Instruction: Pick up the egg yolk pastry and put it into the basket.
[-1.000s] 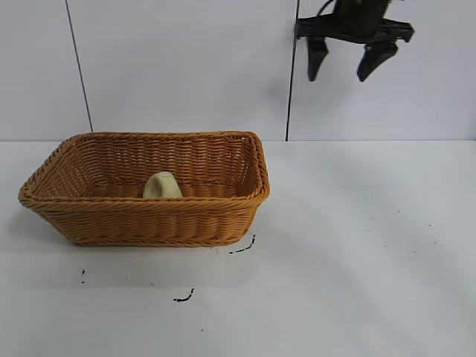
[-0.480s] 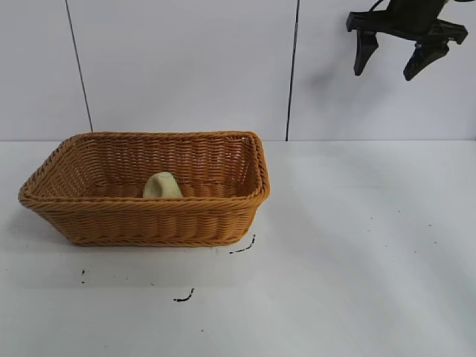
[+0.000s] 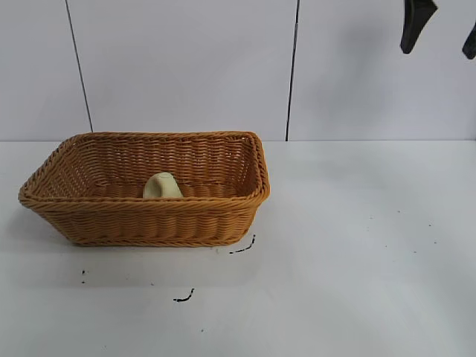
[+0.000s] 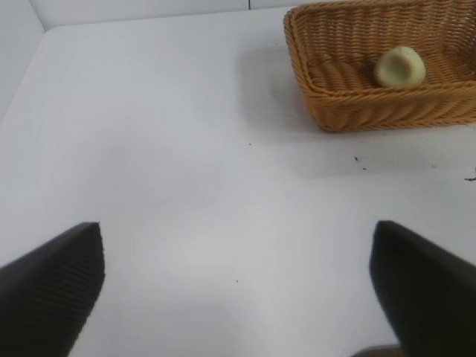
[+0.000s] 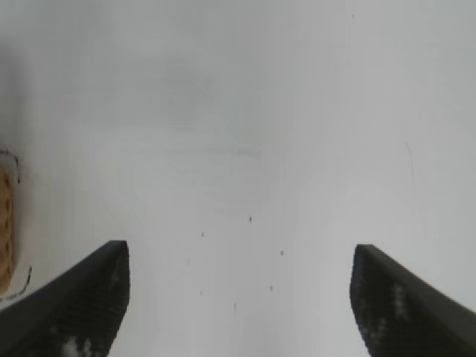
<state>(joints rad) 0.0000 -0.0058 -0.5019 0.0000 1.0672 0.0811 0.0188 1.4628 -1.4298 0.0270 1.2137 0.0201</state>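
The basket [image 3: 145, 190] sits on the table [image 3: 357, 253] at the left of the exterior view, with the wall [image 3: 186, 67] behind it. The egg yolk pastry [image 3: 161, 186] lies inside the basket, near its front wall. The right gripper [image 3: 439, 30] hangs high at the upper right, well apart from the basket.

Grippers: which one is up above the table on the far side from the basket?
The right gripper, open and empty, high at the exterior view's top right. The left gripper shows only in its own wrist view, open, looking toward the basket.
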